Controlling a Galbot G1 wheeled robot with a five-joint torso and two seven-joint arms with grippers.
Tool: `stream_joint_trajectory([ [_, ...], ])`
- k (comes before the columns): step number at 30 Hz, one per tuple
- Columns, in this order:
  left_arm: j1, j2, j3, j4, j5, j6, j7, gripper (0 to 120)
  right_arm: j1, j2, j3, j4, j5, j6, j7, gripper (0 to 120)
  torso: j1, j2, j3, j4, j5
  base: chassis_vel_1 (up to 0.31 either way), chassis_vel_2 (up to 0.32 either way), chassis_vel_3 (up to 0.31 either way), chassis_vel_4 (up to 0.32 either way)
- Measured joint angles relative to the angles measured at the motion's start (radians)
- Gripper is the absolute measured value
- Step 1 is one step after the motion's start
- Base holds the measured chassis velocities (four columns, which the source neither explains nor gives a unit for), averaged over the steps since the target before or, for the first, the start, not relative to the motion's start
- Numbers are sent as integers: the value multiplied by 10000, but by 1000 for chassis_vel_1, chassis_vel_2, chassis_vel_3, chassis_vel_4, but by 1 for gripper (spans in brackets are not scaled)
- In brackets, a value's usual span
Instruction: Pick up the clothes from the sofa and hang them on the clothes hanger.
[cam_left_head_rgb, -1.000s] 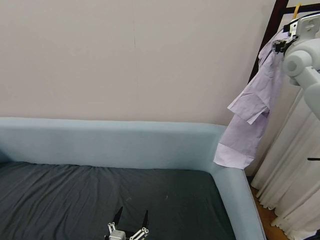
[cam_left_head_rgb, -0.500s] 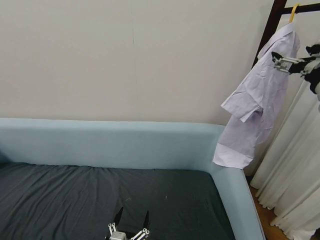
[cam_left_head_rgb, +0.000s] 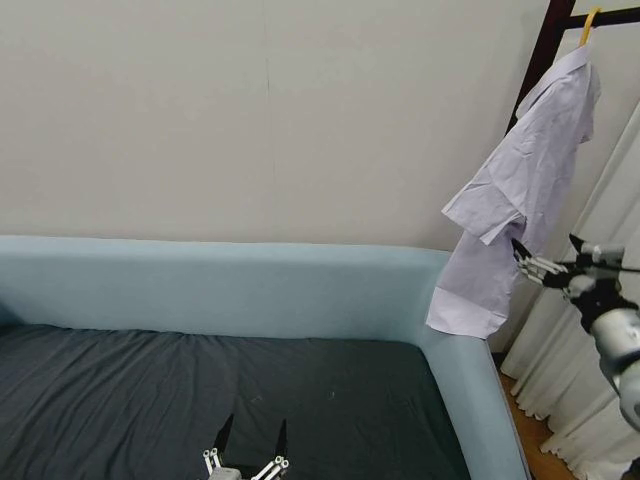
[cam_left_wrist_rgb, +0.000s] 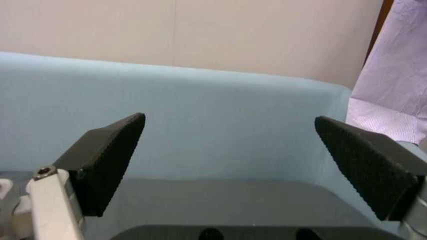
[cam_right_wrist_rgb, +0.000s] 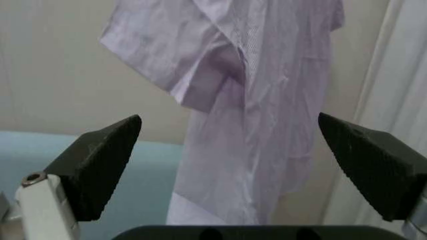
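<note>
A pale lilac short-sleeved shirt (cam_left_head_rgb: 520, 200) hangs on a yellow hanger (cam_left_head_rgb: 590, 20) from the dark wooden rack (cam_left_head_rgb: 545, 40) at the right, its hem draped over the sofa's corner. My right gripper (cam_left_head_rgb: 548, 255) stands open, level with the shirt's lower part and just to its right, holding nothing. In the right wrist view the shirt (cam_right_wrist_rgb: 253, 75) hangs a little way beyond the open right gripper (cam_right_wrist_rgb: 229, 120). My left gripper (cam_left_head_rgb: 255, 428) is open low over the dark seat cushion (cam_left_head_rgb: 150, 400). The left wrist view has the open left gripper (cam_left_wrist_rgb: 230, 145) facing the sofa back.
The light blue sofa (cam_left_head_rgb: 250, 285) has a tall backrest and a right armrest (cam_left_head_rgb: 480, 400). White curtains (cam_left_head_rgb: 590, 400) hang right of the rack. A plain beige wall (cam_left_head_rgb: 260, 110) rises behind. The sofa back (cam_left_wrist_rgb: 200, 115) and the shirt's edge (cam_left_wrist_rgb: 393, 75) appear in the left wrist view.
My right arm has come down from beside the hanger to the level of the shirt's lower part. The shirt now hangs free. The left gripper sits at about the same height.
</note>
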Motion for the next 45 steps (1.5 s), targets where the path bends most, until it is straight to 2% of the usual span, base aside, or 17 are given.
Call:
stream_joint_trajectory([
  [2,0,8,-40,1,33,-72,-71,100,-779,920,404,365,-466,16,-238,100,1,-1,1,6,1,0,0,0,0],
  [4,16,28,-172,-18,14,-146,-122,100,-1599,2029,559,753,-1111,139,-543,100,0,0,0,-2,2,0,0,0,0],
  [5,16,28,-172,-18,14,-146,-122,100,-1599,2029,559,753,-1111,139,-543,100,0,0,0,-2,2,0,0,0,0],
  [9,238,21,-595,-246,-182,-204,-228,100,-2576,3220,476,1184,-1996,587,-912,100,-1,0,-1,3,0,0,0,0,0],
  [12,319,21,-797,-345,-237,-227,-261,100,-2849,3538,415,1267,-2310,761,-983,100,0,0,0,4,-1,0,0,0,0],
  [15,495,64,-1355,-581,-607,-248,-297,100,-3269,4376,28,1460,-3242,1026,-1119,100,0,0,0,3,-1,0,0,0,0],
  [16,495,64,-1355,-581,-607,-248,-297,100,-3269,4376,28,1460,-3242,1026,-1119,100,0,0,0,3,-1,0,0,0,0],
  [19,657,155,-1731,-714,-936,-245,-306,100,-3485,5025,-459,1317,-4229,1495,-1393,100,0,0,1,3,-1,0,0,0,0],
  [21,673,160,-1750,-723,-950,-244,-308,100,-3510,5068,-488,1280,-4317,1563,-1423,100,0,0,1,3,-1,0,0,0,0],
  [25,1202,312,-2044,-881,-1102,-186,-422,100,-3915,5584,-625,497,-5464,2984,-2000,100,0,0,1,3,1,0,0,0,0],
  [31,1584,417,-2291,-1035,-1321,-119,-454,100,-4182,5903,-905,414,-5737,3701,-2774,100,0,1,1,2,1,0,0,0,0],
  [34,1725,414,-2511,-1009,-1504,-264,-458,100,-4360,6044,-1375,217,-5742,4398,-3400,100,0,0,1,2,2,0,0,0,0],
  [45,1847,292,-2238,-857,-1151,-663,-357,100,-4357,6323,-1976,-19,-6077,4712,-3664,100,0,1,1,3,2,0,0,0,0],
])
